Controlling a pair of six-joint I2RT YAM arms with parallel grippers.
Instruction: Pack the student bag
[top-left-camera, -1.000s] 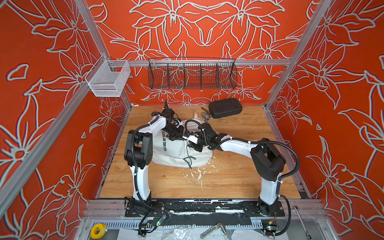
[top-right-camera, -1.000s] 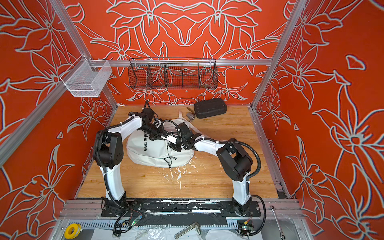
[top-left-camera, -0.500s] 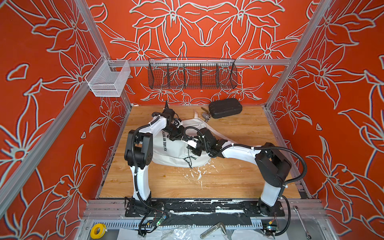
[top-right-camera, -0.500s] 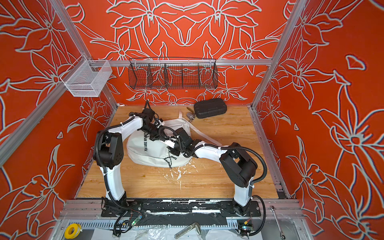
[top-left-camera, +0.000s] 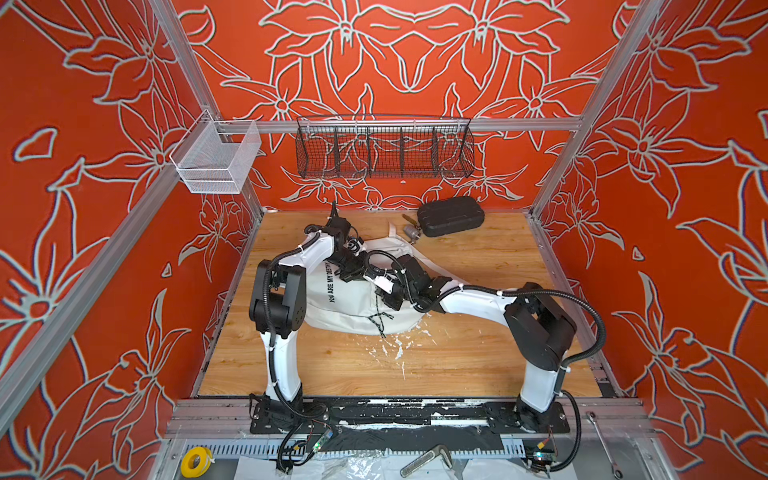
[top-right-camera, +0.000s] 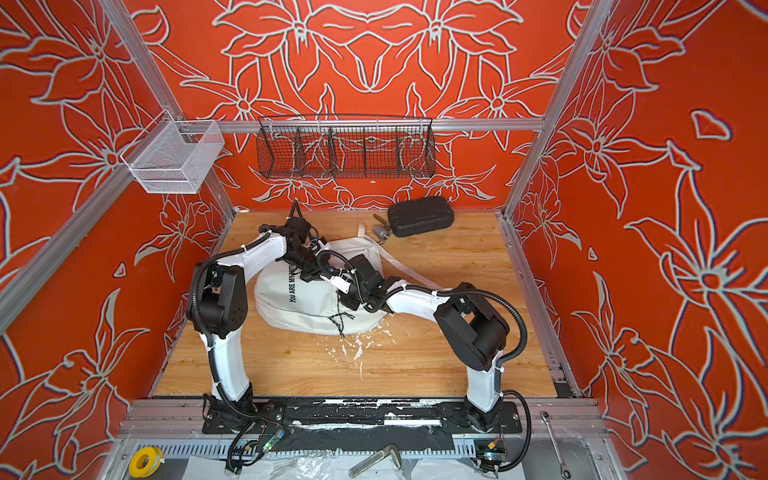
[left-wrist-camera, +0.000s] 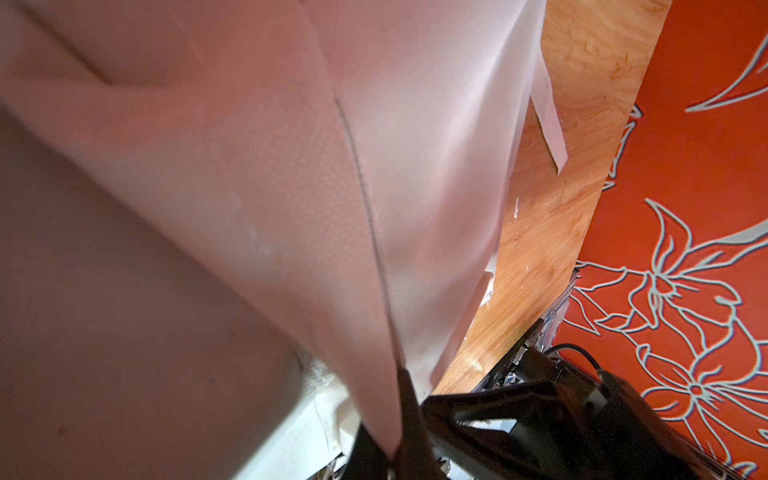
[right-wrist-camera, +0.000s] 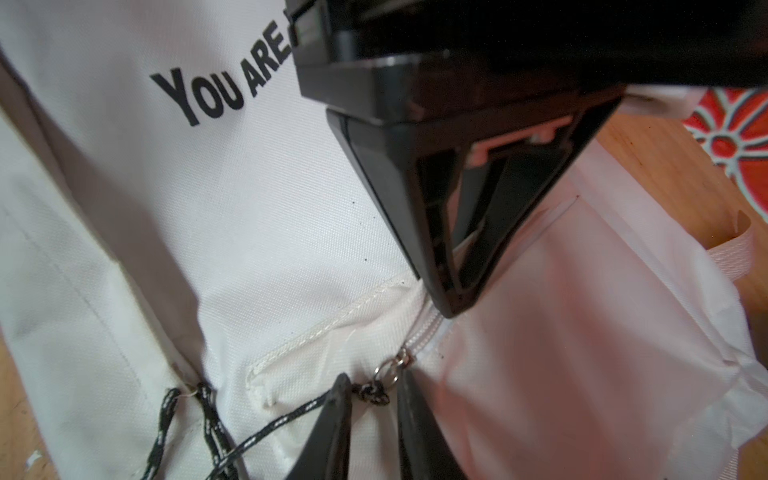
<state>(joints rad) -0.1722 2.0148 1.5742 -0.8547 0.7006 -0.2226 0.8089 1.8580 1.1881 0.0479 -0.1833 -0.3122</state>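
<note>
In both top views the student bag (top-left-camera: 353, 305) (top-right-camera: 307, 309) lies flat on the wooden table (top-left-camera: 457, 365), at about 10 o'clock from the table's middle. In a top view its black print (top-left-camera: 331, 286) reads "YOU ARE MY DESTINY". The left gripper (top-left-camera: 353, 272) rests on the bag's upper face. The right gripper (top-left-camera: 388, 297) sits at 4 o'clock from it, just above 2 crossed zipper cords (top-left-camera: 379, 320). A black hard case (top-left-camera: 451, 216) lies at 1 o'clock from the bag, apart from it and near the back wall. A small metal object (top-left-camera: 411, 232) lies just beside its end. On the frame rail hang 1 black wire basket (top-left-camera: 384, 151) at 12 o'clock and 1 white mesh basket (top-left-camera: 216, 164) at 10 o'clock.

In the left wrist view the left gripper (left-wrist-camera: 390, 432) is clamped on a fold of the bag's white fabric (left-wrist-camera: 291, 187), which is pinched between its dark fingers (left-wrist-camera: 409, 399). A white strap (left-wrist-camera: 548, 112) lies on the table beyond the bag.

In the right wrist view the print shows only "YOU ARE" before the left gripper (right-wrist-camera: 451, 208) covers the rest. That gripper's tip is down at the zipper line (right-wrist-camera: 428, 332). The right gripper (right-wrist-camera: 374, 378) has its jaws slightly parted, 1 on each side of the metal zipper ring (right-wrist-camera: 390, 368) and the knotted black cord (right-wrist-camera: 372, 392). A sliver of gap shows beside the knot, so nothing is clamped.
</note>
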